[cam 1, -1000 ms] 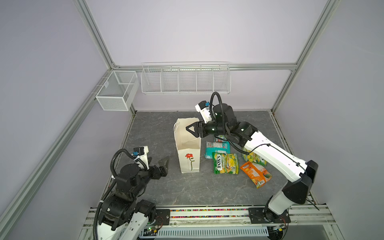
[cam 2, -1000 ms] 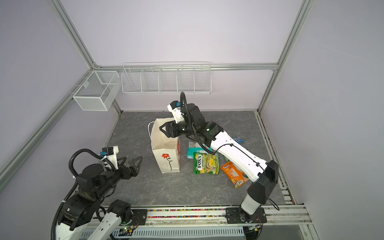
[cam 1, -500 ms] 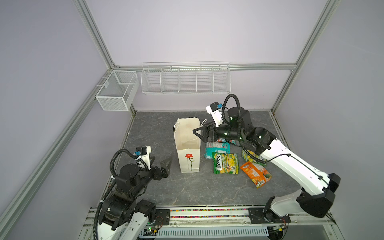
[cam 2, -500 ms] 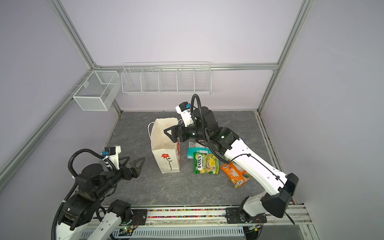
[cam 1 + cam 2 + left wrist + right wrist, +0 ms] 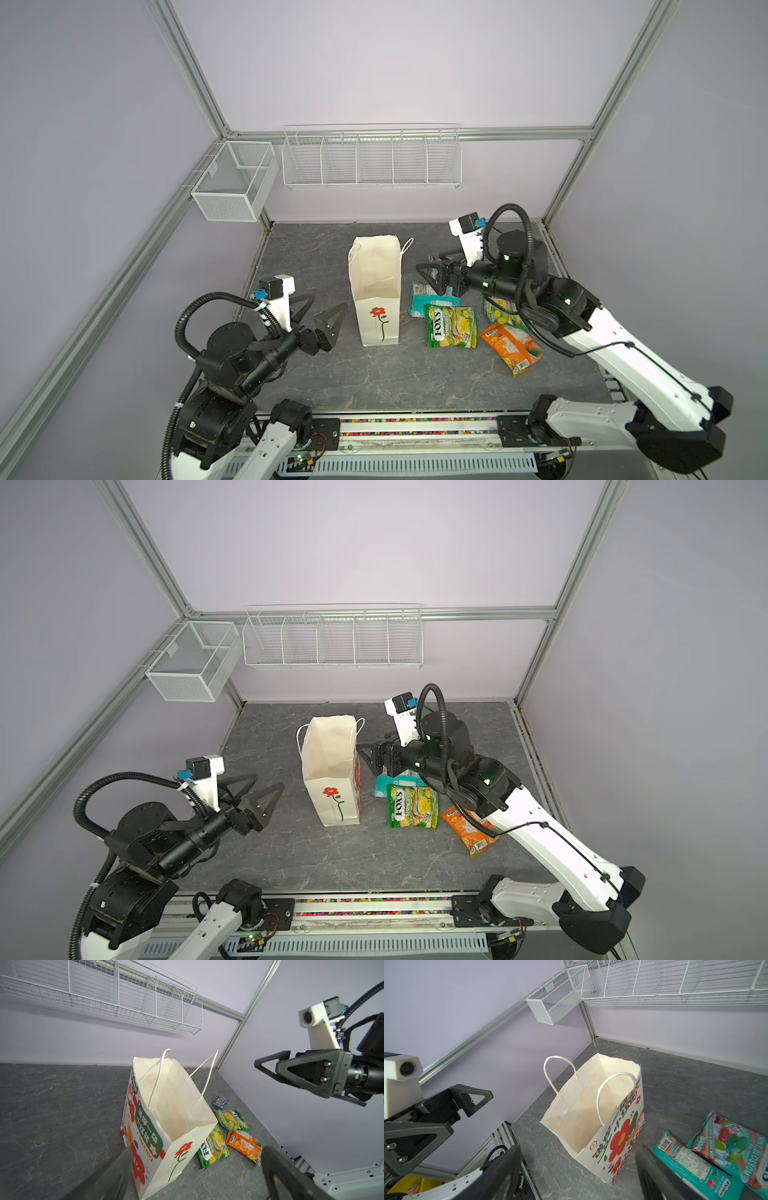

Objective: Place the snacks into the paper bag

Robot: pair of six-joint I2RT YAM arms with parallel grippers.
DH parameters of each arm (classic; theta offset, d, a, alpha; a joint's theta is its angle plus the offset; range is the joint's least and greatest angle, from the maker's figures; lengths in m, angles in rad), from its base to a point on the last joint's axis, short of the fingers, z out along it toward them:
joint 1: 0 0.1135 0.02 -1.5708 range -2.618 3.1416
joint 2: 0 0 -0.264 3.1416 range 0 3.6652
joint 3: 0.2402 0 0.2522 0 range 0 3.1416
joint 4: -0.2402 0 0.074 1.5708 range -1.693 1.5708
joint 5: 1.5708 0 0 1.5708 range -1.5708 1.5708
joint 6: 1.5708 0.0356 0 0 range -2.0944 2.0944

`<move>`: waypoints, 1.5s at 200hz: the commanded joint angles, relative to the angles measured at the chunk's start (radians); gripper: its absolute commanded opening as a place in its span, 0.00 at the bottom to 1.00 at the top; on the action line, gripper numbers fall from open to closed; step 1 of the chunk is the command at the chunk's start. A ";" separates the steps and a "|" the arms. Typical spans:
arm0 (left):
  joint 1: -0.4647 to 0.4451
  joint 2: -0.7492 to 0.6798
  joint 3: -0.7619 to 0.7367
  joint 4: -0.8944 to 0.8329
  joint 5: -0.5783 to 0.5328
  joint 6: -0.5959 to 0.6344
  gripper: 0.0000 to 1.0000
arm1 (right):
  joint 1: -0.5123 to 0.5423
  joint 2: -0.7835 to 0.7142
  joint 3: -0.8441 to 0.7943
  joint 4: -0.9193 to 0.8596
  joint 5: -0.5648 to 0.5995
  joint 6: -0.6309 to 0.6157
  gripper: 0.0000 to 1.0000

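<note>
Both top views: bag [image 5: 376, 291] upright on surface [image 5: 374, 374], snacks [image 5: 451, 326] lying right of it.
Left end effector [image 5: 329, 299] spread, empty; right end effector [image 5: 428, 266] spread, empty, above snacks.

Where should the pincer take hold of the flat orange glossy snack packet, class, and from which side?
Probably the barcode end: the flat orange glossy snack packet lies flat on the grey stone-patterned table, so come down from above, jaws spanning its narrow width. That end sits clear of the green-yellow FOX'S packet.
</note>
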State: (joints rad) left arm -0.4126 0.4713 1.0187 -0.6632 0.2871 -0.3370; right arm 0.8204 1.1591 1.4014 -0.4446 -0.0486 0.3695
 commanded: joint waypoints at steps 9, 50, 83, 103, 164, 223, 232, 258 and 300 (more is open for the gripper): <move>-0.082 0.045 0.046 -0.003 -0.053 0.003 0.99 | -0.012 -0.041 -0.033 -0.012 0.055 -0.019 0.88; -0.664 0.221 0.116 0.011 -0.590 0.110 0.99 | -0.015 -0.061 -0.042 -0.029 0.064 -0.018 0.88; -1.160 0.581 0.282 0.013 -1.232 0.239 0.99 | -0.022 -0.110 -0.066 -0.065 0.096 -0.028 0.88; -1.151 0.701 0.333 0.057 -1.192 0.232 0.99 | -0.026 -0.163 -0.088 -0.099 0.134 -0.037 0.88; -1.067 0.929 0.381 0.126 -0.947 0.037 0.99 | -0.042 -0.383 -0.176 -0.207 0.385 -0.034 0.88; -0.995 1.128 0.418 0.120 -0.830 -0.237 0.99 | -0.048 -0.473 -0.207 -0.275 0.489 -0.021 0.88; -0.977 1.151 0.424 0.112 -0.820 -0.287 0.99 | -0.048 -0.483 -0.214 -0.276 0.501 -0.017 0.89; -0.939 1.228 0.452 0.089 -0.785 -0.381 0.99 | -0.050 -0.506 -0.234 -0.275 0.510 -0.012 0.89; -0.909 1.310 0.476 0.092 -0.743 -0.446 1.00 | -0.049 -0.518 -0.242 -0.292 0.527 -0.013 0.88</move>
State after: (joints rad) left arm -1.3350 1.7504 1.4693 -0.5598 -0.4957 -0.6895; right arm 0.7784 0.6556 1.1740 -0.7261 0.4480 0.3485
